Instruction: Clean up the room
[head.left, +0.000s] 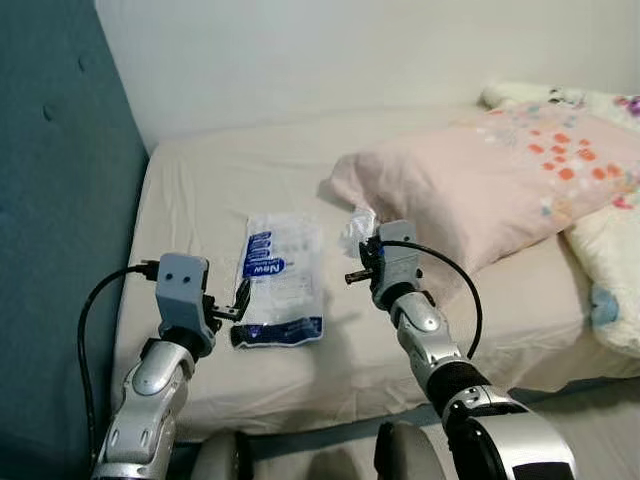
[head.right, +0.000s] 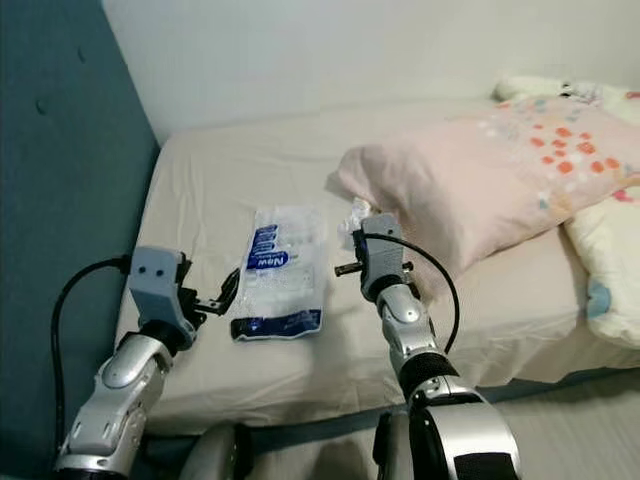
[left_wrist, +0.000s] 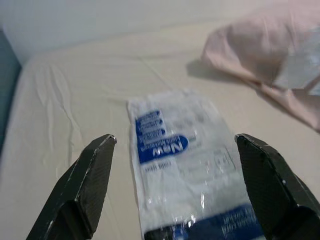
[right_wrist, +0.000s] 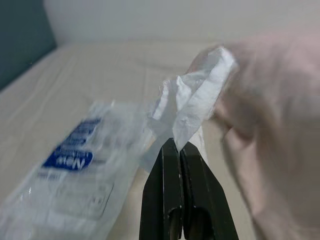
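Broadly, a cream-sheeted bed is being viewed from its near edge, a teal headboard to the robot's left. A pink pillow is lying toward the right. A clear plastic bag with blue print is lying flat on the sheet between the arms. The left gripper is being held just short of it, fingers spread wide. A crumpled white wrapper is being pinched by the right gripper beside the pillow.
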